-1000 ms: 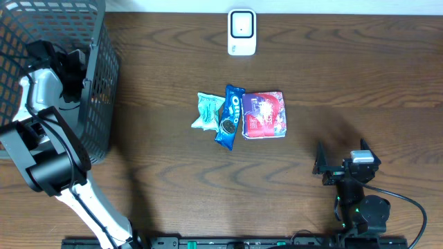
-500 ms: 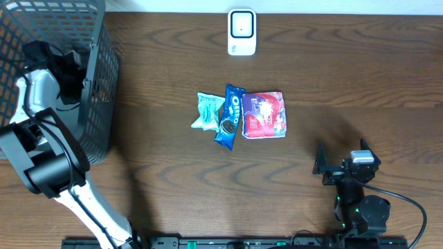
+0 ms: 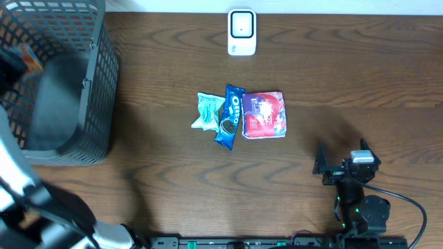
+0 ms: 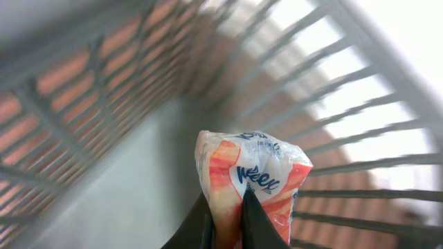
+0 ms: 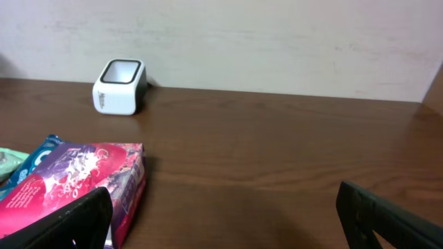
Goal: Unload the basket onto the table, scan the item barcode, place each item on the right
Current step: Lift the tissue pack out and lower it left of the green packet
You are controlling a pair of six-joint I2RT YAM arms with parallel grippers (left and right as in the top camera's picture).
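Note:
My left gripper [image 4: 227,207] is shut on an orange and white plastic packet [image 4: 252,180], the item, and holds it up inside the grey mesh basket [image 4: 104,90]. From overhead that arm is a blur at the left edge, with the orange packet [image 3: 26,58] showing over the basket [image 3: 69,138]. The white barcode scanner [image 3: 241,31] stands at the back middle of the table and also shows in the right wrist view [image 5: 120,86]. My right gripper [image 3: 341,155] rests open near the front right, nothing between its fingers.
Three packets lie together mid-table: a pale green one [image 3: 207,111], a blue Oreo pack [image 3: 230,116] and a red and purple pack [image 3: 264,114]. The basket's tall walls surround the left gripper. A pale wall runs behind the table.
The left gripper has shut on the orange packet and risen with it inside the basket; its arm now blurs at the left edge. The right arm has not moved.

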